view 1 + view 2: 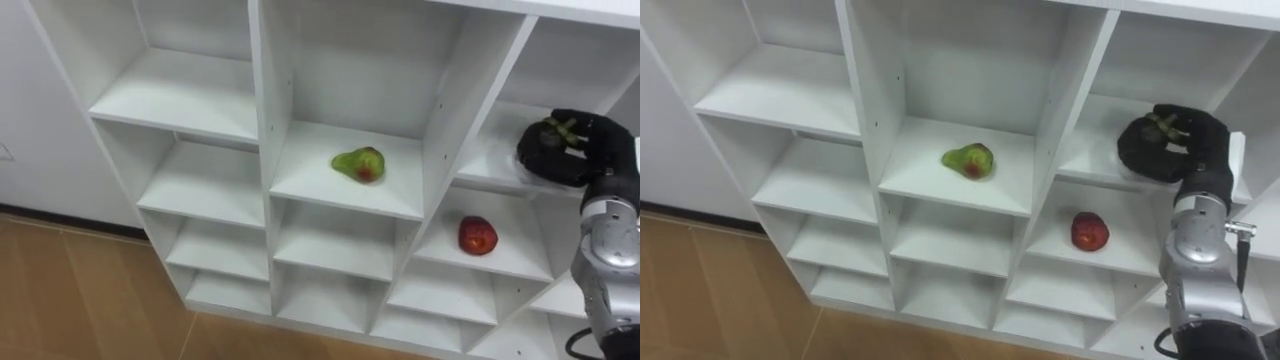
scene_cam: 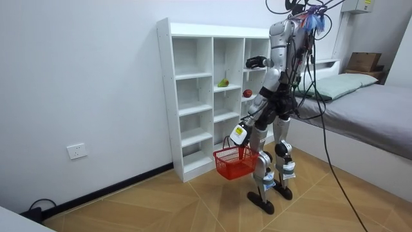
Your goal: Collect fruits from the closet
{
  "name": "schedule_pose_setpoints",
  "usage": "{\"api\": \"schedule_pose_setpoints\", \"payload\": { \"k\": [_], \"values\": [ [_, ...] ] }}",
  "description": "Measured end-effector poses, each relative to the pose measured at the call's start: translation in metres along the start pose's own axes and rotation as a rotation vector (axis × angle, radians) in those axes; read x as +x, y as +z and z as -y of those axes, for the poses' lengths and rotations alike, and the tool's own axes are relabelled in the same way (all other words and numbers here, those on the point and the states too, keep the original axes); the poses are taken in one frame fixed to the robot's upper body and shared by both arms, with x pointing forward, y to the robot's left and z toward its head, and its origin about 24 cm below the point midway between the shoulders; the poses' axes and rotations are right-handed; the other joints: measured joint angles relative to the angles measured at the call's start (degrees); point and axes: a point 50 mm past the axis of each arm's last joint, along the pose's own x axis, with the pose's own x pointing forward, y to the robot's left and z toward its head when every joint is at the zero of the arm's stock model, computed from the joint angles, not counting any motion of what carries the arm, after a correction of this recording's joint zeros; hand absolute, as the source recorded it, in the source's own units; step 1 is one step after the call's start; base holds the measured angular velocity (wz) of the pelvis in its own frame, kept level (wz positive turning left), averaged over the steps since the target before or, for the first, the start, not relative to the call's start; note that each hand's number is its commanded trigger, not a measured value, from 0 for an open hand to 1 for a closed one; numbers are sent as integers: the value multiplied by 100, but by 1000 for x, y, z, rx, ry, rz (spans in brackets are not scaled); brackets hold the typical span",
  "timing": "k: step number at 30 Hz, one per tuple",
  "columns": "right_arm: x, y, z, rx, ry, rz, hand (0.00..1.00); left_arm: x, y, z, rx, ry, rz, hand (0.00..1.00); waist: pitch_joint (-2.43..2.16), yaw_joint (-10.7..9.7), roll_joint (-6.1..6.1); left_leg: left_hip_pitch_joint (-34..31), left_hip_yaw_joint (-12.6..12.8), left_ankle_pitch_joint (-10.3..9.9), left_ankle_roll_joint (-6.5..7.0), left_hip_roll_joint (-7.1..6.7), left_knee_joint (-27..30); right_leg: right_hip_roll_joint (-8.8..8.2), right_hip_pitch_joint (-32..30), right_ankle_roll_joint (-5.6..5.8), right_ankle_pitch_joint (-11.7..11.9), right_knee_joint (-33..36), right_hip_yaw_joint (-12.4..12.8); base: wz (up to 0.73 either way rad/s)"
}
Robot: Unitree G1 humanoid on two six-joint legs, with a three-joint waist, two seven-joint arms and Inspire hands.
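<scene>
right hand (image 1: 1185,140) curled over the shelf (image 1: 1090,162) above the red fruit (image 1: 1090,231), holding what i cannot tell

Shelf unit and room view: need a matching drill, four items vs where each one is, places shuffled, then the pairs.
Things
1. pear
2. apple
3. right hand
4. red basket

Places, by the shelf unit
A. right column, lower than the pear
B. low by the robot's legs, under the left hand
C. middle column shelf
D. raised at the upper right-column compartment

Pairs: 1-C, 2-A, 3-D, 4-B
</scene>
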Motion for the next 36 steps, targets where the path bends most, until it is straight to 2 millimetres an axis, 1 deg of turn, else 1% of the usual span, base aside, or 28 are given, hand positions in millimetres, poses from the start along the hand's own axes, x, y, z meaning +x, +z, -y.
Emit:
{"api": "schedule_pose_setpoints", "payload": {
  "k": [4, 7, 10, 12, 15, 18, 21, 23, 24, 26, 28, 30, 33, 36],
  "values": [
    [0, 0, -1, -2, 5, -4, 100, 0, 3, 1, -5, -1, 7, 100, 4, 8, -1, -10, 1, 0, 0, 1, -8, 0, -19, 0, 0, 2, 2, 0],
    [-1, 4, -5, -3, 27, 6, 100, 0, 4, 2, -5, -3, 9, 100, 5, -13, -11, -8, 5, 0, 0, 1, -12, 0, -28, 0, 0, 2, 7, 0],
    [-3, 12, -13, 2, 60, 34, 100, 1, 8, 2, -20, -5, 16, 100, 31, -57, -11, -14, 48, 0, 1, 2, -31, 1, -55, 0, 0, 2, 27, -6],
    [-7, 16, -16, 0, 88, 52, 100, 1, 10, 2, -20, -4, 21, 100, 33, -59, -4, -17, 86, 0, 1, 5, -40, 4, -81, 0, 0, 2, 80, -11],
    [-14, 20, -25, -9, 144, 85, 100, 1, 11, 2, -21, -2, 26, 100, 28, -144, -2, -39, 108, 1, 2, 3, -44, 5, -116, 0, 0, 2, 136, -5],
    [-19, 22, -29, -27, 171, 110, 100, 2, 15, 1, -22, 1, 44, 100, 18, -157, -7, -47, 138, 1, 2, 3, -46, 4, -135, 0, 0, 2, 168, -2],
    [-33, 23, -27, -64, 200, 150, 100, 2, 19, 1, -28, 2, 72, 100, 8, -158, -12, -51, 139, 1, 3, 1, -50, 5, -146, 0, 0, 2, 224, -1],
    [-44, 25, -31, -56, 238, 177, 100, 2, 20, 2, -31, -5, 74, 100, 0, -158, 21, -52, 166, 1, 3, 2, -58, 8, -172, 0, 0, 2, 299, -9],
    [-47, 26, -31, -52, 244, 182, 100, 2, 21, 3, -32, -6, 76, 100, 0, -160, 28, -50, 176, 1, 4, 3, -58, 8, -180, 0, 0, 2, 316, -8],
    [-54, 23, -31, -40, 254, 180, 100, 2, 24, 5, -41, -9, 84, 100, 7, -163, 56, -26, 198, 2, 6, 3, -58, 5, -187, 0, 0, 10, 353, -7],
    [-57, 21, -31, -36, 265, 171, 100, 1, 24, 7, -51, -12, 84, 100, 18, -161, 78, -10, 254, 3, 6, 12, -68, 14, -190, -1, 1, 12, 431, -14],
    [-59, 19, -32, -23, 277, 164, 100, 1, 22, 9, -70, -19, 69, 100, 10, -166, 102, -4, 285, 2, 7, 15, -98, 18, -194, 0, 3, 23, 462, -10],
    [-63, 18, -31, 0, 299, 156, 100, 1, 22, 10, -96, -22, 63, 100, 6, -233, 106, -17, 303, 2, 7, 24, -159, 26, -253, -2, 6, 50, 496, -6],
    [-73, 16, -37, 22, 337, 154, 100, 1, 21, 11, -144, -23, 52, 100, -9, -282, 115, -42, 334, 3, 7, 36, -155, 36, -332, -4, 6, 97, 516, -8]
  ]
}}
